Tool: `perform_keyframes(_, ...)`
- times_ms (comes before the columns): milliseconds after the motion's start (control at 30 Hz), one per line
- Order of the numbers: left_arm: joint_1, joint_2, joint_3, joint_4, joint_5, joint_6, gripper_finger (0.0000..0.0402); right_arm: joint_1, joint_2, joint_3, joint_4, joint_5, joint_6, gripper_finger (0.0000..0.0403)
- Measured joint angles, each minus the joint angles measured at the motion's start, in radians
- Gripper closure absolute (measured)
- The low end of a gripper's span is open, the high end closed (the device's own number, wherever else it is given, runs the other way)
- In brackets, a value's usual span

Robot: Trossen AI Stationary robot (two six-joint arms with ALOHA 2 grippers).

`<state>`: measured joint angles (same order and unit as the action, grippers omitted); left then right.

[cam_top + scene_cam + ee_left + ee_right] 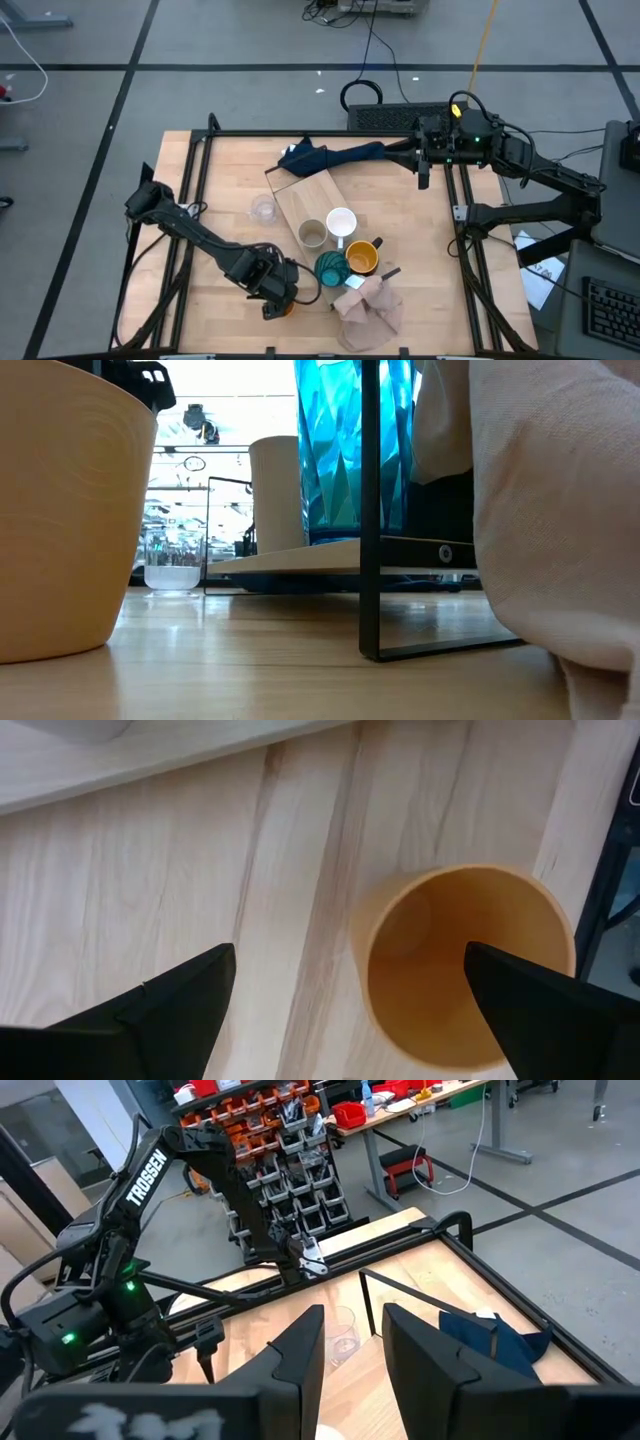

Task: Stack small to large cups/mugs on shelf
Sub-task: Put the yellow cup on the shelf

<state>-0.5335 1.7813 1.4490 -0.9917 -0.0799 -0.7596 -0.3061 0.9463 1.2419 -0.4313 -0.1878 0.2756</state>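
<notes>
On the shelf (305, 197): four cups placed, two remaining on the counter (430, 290).

The beige-grey cup (312, 234), white mug (341, 222), mustard-yellow mug (362, 258) and teal cup (331, 268) stood on the shelf's near half; whether they ran in size order could not be judged. The clear glass (263, 209) stood just beside the shelf's left edge. The left gripper (350, 985), spread wide, hovered over the orange cup (465, 965) off the shelf's near end. The right gripper (352, 1350) waited beyond the far end, fingers slightly apart, holding nothing. A pinkish cloth (370, 310) hid the shelf's near end.
</notes>
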Motion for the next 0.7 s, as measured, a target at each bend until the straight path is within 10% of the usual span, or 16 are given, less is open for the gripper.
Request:
perform_keyframes(333,0.002,0.000,0.000,0.000,0.000,-0.007,0.0020,0.000,0.000,0.000,0.000,0.000,0.000,0.0307)
perform_keyframes(700,-0.002,0.000,0.000,0.002,0.001,-0.087,0.0196,0.000,-0.001,0.000,0.000,0.000,-0.002,0.0307)
